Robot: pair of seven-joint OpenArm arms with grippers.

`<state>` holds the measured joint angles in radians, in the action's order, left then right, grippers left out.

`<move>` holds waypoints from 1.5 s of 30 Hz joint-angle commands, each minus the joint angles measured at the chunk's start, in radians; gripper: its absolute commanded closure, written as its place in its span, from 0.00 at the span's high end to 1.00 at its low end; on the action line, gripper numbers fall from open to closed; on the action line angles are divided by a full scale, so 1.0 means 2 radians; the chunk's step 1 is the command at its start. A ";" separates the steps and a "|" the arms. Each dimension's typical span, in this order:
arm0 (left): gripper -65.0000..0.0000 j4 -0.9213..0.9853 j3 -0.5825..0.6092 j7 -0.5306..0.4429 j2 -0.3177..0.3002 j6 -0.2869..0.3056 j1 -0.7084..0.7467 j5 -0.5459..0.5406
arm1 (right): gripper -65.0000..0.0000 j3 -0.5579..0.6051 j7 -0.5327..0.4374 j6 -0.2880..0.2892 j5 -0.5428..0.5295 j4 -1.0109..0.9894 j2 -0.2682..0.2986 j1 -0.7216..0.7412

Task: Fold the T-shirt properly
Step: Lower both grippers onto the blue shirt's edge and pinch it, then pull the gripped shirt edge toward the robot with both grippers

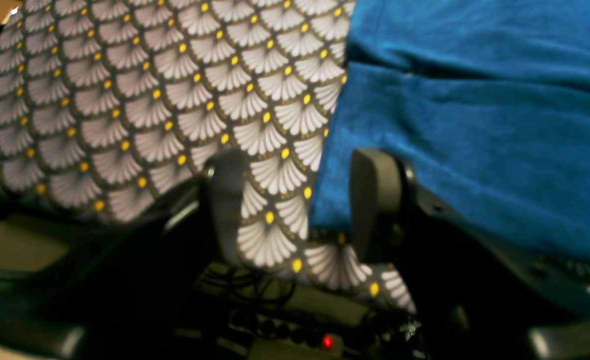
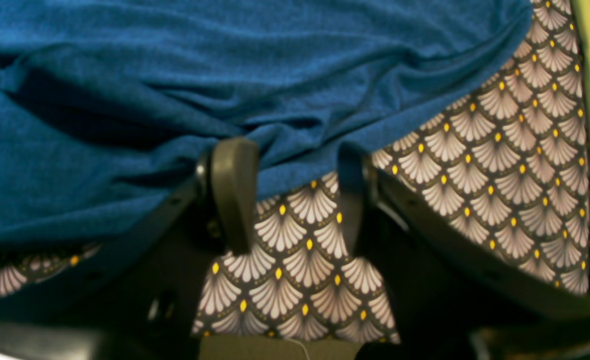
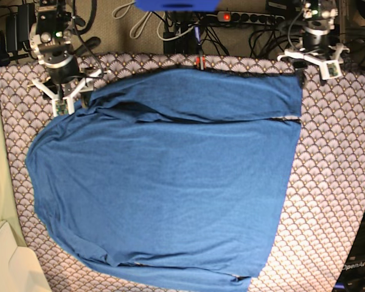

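Both jaws open at the far edge of the T-shirt (image 3: 164,176) — nothing gripped yet.

We see the blue shirt spread flat over the patterned tablecloth (image 3: 334,182) on the bench, its long axis running across the base view, with one strip already folded along the far edge. Our right gripper (image 2: 295,195) hovers high above that edge's corner on the base view's left: one finger (image 2: 232,195) is above the wrinkled hem, the other over bare cloth, jaws apart and empty. Our left gripper (image 1: 299,205) hangs at the opposite far corner, jaws likewise spread and straddling the fabric's side edge — the shirt lies to one side, tablecloth to the other. We judge both arms equally near; the coming pinch turns on each gripper catching its own corner.
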<state>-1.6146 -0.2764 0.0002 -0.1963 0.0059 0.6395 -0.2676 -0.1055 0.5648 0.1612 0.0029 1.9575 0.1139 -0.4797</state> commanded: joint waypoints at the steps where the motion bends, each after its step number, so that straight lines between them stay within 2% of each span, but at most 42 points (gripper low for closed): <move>1: 0.51 -0.001 0.004 -0.011 -0.002 0.004 0.001 -0.001 | 0.42 -0.001 -0.011 0.008 0.000 0.008 0.003 0.001; 5: 0.51 0.026 0.023 -0.011 -0.002 0.004 -0.011 -0.001 | 0.42 -0.004 -0.011 0.046 0.000 0.008 0.002 0.001; 15: 0.51 0.037 0.030 -0.011 0.006 0.003 -0.016 -0.001 | 0.42 -0.004 -0.011 0.046 0.000 0.008 0.002 0.000; 17: 0.48 0.037 0.029 -0.011 0.007 0.003 -0.014 -0.001 | 0.42 -0.004 -0.011 0.046 0.000 0.008 0.002 0.001; 19: 0.36 0.037 0.029 -0.011 0.007 0.003 -0.013 -0.001 | 0.42 -0.004 -0.011 0.046 0.001 0.008 0.003 0.001; 22: 0.00 0.037 0.029 -0.011 0.007 0.001 -0.013 -0.001 | 0.42 -0.004 -0.011 0.046 0.001 0.008 0.003 0.001; 23: 0.00 0.037 0.029 -0.011 0.007 0.000 -0.013 -0.001 | 0.42 -0.004 -0.011 0.047 0.001 0.007 0.003 0.001; 25: 0.05 0.037 0.029 -0.011 0.007 0.000 -0.014 -0.001 | 0.42 -0.004 -0.011 0.047 0.001 0.001 0.003 0.002; 29: 0.00 0.033 0.029 -0.011 0.007 0.001 -0.013 0.000 | 0.42 -0.004 -0.011 0.047 0.002 -0.042 0.003 0.022; 39: 0.01 0.032 0.029 -0.011 0.007 0.002 -0.011 -0.001 | 0.42 -0.037 -0.011 0.048 0.002 -0.110 0.003 0.058; 45: 0.01 0.032 0.029 -0.011 0.007 0.002 -0.011 -0.001 | 0.42 -0.034 -0.011 0.048 0.002 -0.118 0.003 0.057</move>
<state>-1.5360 -0.2142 -0.0151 -0.1772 0.0143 0.6064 -0.2672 -0.1738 0.5537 0.2577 0.0105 1.7081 0.1139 -0.3687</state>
